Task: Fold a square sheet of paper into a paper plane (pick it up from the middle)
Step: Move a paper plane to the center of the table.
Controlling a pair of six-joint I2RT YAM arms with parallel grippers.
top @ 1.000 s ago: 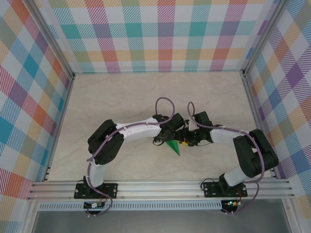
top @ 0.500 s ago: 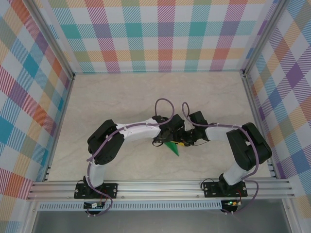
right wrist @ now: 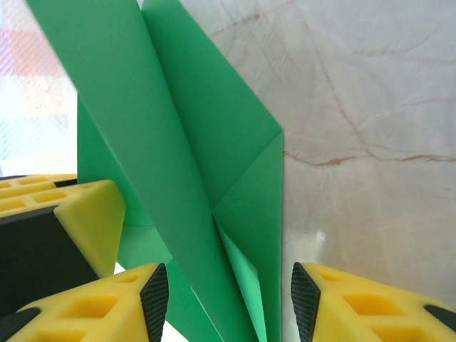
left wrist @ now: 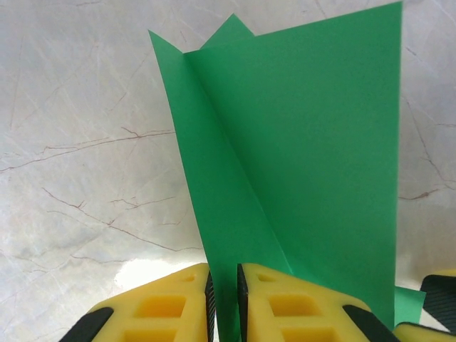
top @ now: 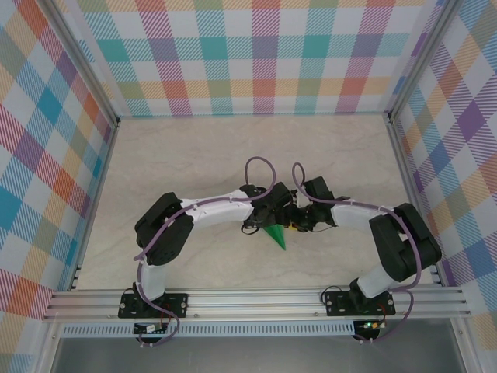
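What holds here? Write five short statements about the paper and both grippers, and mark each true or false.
1. The left gripper is shut on the paper plane. True.
2. The right gripper is clamped flat on it. False: its jaws stand apart, with paper between them.
3. The paper is red. False: it is green.
4. Lengthwise creases run along it. True.
5. From the top camera, its tip points at the back wall. False: it points toward the near edge of the table.
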